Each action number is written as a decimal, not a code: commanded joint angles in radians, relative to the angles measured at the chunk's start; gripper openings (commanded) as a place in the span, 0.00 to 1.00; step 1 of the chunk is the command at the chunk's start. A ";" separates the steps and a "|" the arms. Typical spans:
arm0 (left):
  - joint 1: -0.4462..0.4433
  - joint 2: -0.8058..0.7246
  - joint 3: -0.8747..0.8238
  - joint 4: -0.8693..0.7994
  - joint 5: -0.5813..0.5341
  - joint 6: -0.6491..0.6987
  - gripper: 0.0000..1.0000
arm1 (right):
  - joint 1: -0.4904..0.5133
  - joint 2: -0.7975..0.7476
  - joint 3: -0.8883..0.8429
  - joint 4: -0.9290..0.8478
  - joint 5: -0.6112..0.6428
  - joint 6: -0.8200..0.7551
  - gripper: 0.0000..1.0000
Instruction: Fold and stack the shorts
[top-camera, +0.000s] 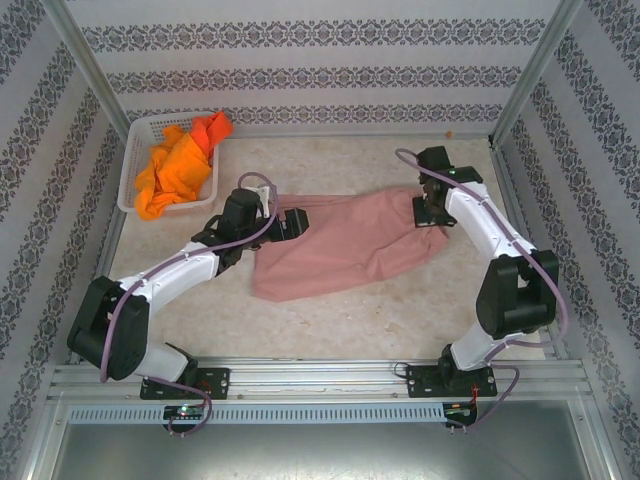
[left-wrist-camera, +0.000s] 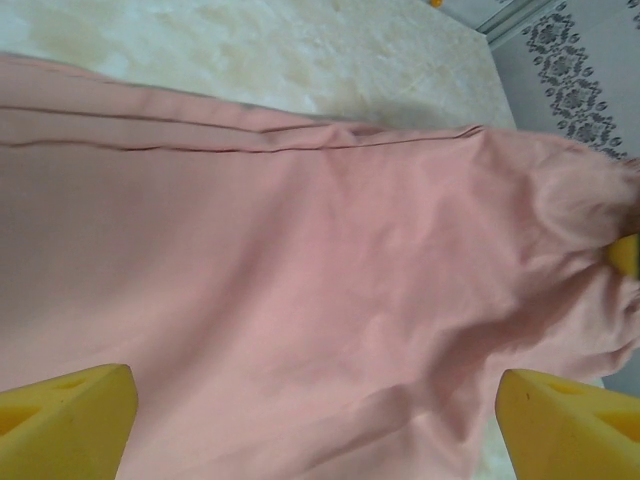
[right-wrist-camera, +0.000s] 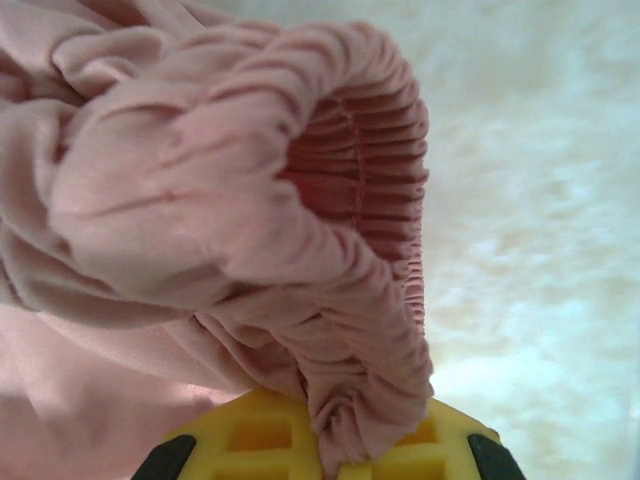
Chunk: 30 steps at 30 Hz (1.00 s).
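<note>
The dusty pink cloth shorts lie spread and wrinkled across the middle of the pale, marbled tabletop, running from left of centre towards the right edge, with one lobe sagging towards the near edge. In the left wrist view the dusty pink cloth shorts show long creases along their far side. In the right wrist view the dusty pink cloth shorts bunch into a rolled, gathered elastic waistband.

The right gripper sits at the right end of the pink pair. Its jaws are closed, and the right gripper has the gathered band pinched against its yellow fingers.

The left gripper sits at the left end of the pink pair. In its own camera, the left gripper has its jaws spread wide, one yellow finger at each lower corner, with the cloth lying flat between them and nothing held.

In the far left corner of the tabletop stands a white perforated plastic basket. It holds the bright orange cloth shorts, crumpled in a heap, with one flap hanging over the basket's far right rim. The basket is well apart from the pink pair.
</note>
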 joint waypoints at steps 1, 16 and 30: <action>0.010 -0.036 -0.019 -0.004 -0.017 0.023 0.93 | -0.005 -0.029 0.095 -0.108 0.227 -0.128 0.00; 0.010 -0.041 -0.082 0.026 -0.016 -0.009 0.94 | 0.057 0.105 0.414 -0.282 0.586 -0.242 0.00; 0.010 -0.021 -0.105 0.055 -0.002 -0.031 0.95 | 0.268 0.271 0.500 -0.498 0.528 0.024 0.00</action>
